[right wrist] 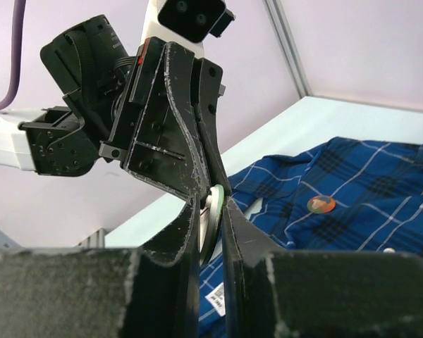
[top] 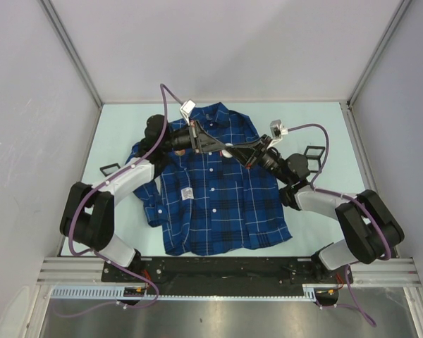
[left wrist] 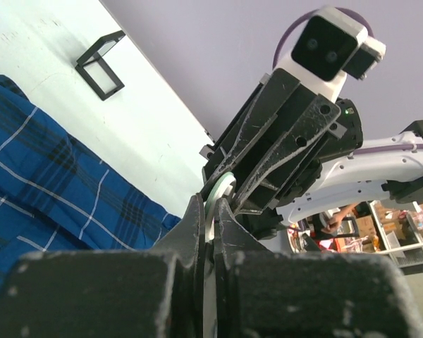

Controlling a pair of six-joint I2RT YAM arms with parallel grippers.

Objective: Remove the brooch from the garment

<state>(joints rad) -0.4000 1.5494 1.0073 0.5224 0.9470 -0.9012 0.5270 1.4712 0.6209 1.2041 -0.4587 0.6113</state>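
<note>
Dark-blue plaid long-sleeved shirt (top: 218, 211) with thin white lines and white buttons lies flat in the middle of the pale surface (top: 303, 120). Its collar points to the far edge and its hem to the near edge. A small white rectangular tag (top: 187, 193) sits on its front. The left gripper (top: 224, 148) and right gripper (top: 234, 151) meet tip to tip above the chest, with a round white disc (top: 228, 149) between them. Two black rectangular wire frames lie near the left edge (top: 109, 169) and the right edge (top: 314, 151).

From the left wrist, the left gripper (left wrist: 211, 218) has its fingers (left wrist: 194, 225) clenched on the edge of the disc (left wrist: 218, 193). The right gripper (left wrist: 225, 186) clasps the same disc from the far side. The disc is clear of the shirt (left wrist: 49, 183), which lies below at the left. One frame (left wrist: 102, 65) sits on the surface (left wrist: 127, 120) behind.

From the right wrist, the right gripper (right wrist: 211, 225) has its fingers (right wrist: 190, 232) grasping the disc (right wrist: 213, 204), with the left gripper (right wrist: 210, 184) pinching it from above. Behind, on the shirt (right wrist: 366, 183), rests a small round orange-and-green badge (right wrist: 321, 204); the tag (right wrist: 215, 299) shows lower down. I cannot tell which of the two round pieces is the brooch.
</note>
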